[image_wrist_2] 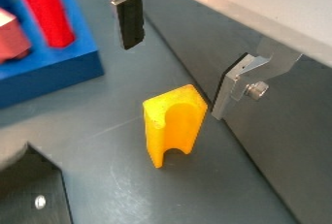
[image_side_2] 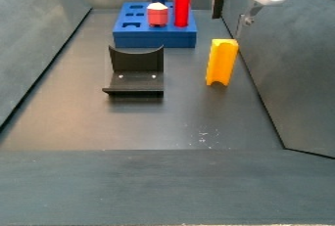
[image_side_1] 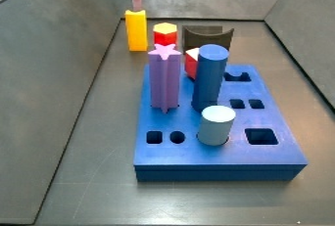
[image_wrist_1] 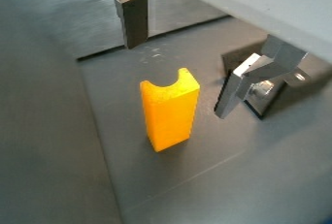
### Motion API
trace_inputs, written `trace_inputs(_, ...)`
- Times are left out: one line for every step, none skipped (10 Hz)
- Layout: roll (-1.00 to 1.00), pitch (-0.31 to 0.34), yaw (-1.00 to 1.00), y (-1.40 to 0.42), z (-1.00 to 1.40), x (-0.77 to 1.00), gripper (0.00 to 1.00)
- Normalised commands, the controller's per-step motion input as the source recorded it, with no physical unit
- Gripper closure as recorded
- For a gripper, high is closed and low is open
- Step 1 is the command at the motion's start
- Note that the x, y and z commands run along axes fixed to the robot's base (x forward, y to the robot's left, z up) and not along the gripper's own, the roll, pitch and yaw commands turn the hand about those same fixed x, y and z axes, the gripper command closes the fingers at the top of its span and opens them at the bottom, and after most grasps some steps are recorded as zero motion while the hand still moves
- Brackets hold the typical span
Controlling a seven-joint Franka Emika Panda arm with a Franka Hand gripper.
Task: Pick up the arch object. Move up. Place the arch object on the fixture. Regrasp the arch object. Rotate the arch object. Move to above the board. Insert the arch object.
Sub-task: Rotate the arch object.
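One of the fingers (image_wrist_1: 135,19) showed in both wrist views as a flat silver plate with a dark pad (image_wrist_2: 130,22), hanging free with nothing on it; its partner was in frame too, at the right, and the fingers stood wide apart. The gripper (image_side_2: 244,0) hung above the floor (image_side_2: 170,117), close to the right wall (image_side_2: 295,68), higher than the arch object's top and a little beyond it toward the board, holding nothing that the views showed.

Below it, the arch object (image_wrist_1: 170,114) stood upright on the floor on one end, its notched end up (image_wrist_2: 174,123). In a side view it stood near the right wall (image_side_2: 222,62); in a side view it stood close to the floor's far end, beyond the board (image_side_1: 136,29).

In the wrist views the gripper's other finger showed just beside the arch object (image_wrist_2: 244,80).

The fixture (image_side_2: 135,68) sat on the floor between the board and the near edge, well apart from the arch object, its scooped top bare.

The board (image_side_1: 216,132) carried a purple star peg (image_side_1: 164,75), a dark blue cylinder (image_side_1: 211,76), a pale-blue cylinder (image_side_1: 217,125) and a red peg with a yellow top (image_side_1: 165,33).
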Motion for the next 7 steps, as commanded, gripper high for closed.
trace_inputs(-0.01, 0.006, 1.0, 0.0, -0.03, 0.03, 0.0)
trace_inputs(-0.01, 0.006, 1.0, 0.0, -0.03, 0.03, 0.0)
trace_inputs(-0.01, 0.007, 1.0, 0.0, -0.03, 0.03, 0.0)
trace_inputs(-0.02, 0.007, 1.0, 0.0, -0.03, 0.03, 0.0)
trace_inputs(-0.02, 0.008, 1.0, 0.0, -0.03, 0.03, 0.0)
trace_inputs(-0.02, 0.008, 1.0, 0.0, -0.03, 0.03, 0.0)
trace_inputs(-0.02, 0.009, 1.0, 0.0, -0.03, 0.03, 0.0)
